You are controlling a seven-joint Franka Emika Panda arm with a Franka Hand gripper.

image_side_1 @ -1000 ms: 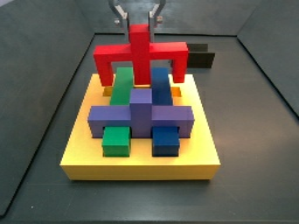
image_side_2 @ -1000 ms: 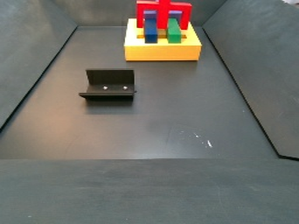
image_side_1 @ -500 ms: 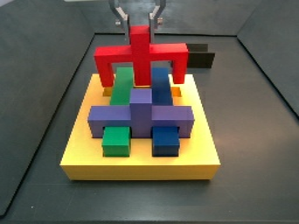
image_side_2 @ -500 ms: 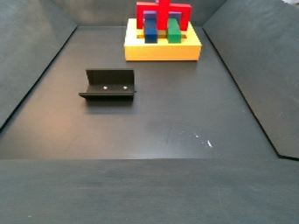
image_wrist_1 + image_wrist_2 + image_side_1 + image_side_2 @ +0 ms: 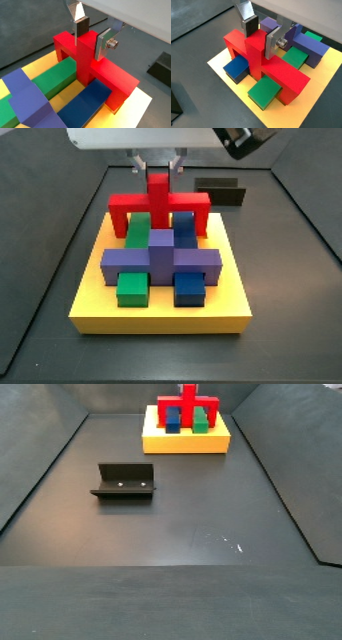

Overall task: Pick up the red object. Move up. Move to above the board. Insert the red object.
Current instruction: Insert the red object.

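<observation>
So the claw (image 5: 91, 36) is gripping the central post of the red object (image 5: 93, 70), silver plates pressing on either side of it near the top, and it's sitting right over the far end of the board (image 5: 160, 311). In both wrist views the red object is straddling the green block (image 5: 50, 80) and the blue block (image 5: 90, 102), one leg going down on the outer side of each, with the bar crossing over them.

My take: this is the insert step, and it looks like the legs are only just entering their slots. To do it well, I'd keep the post dead vertical and push straight down, no sideways drift, because the legs are running close along the green and blue blocks and any tilt is going to jam a leg on an edge. Go slow, and don't let go until the bar is level. In a side view (image 5: 159, 203) the bar is looking level, just behind the purple cross-shaped block (image 5: 162, 261), which is a good sign.

The fixture (image 5: 124, 481) is standing out on the floor well apart from the board, not in the way.

Writing or labels: not seeing any on the blocks, board or the claw. There's a screw head on one finger (image 5: 105, 44), no markings I can read.
</observation>
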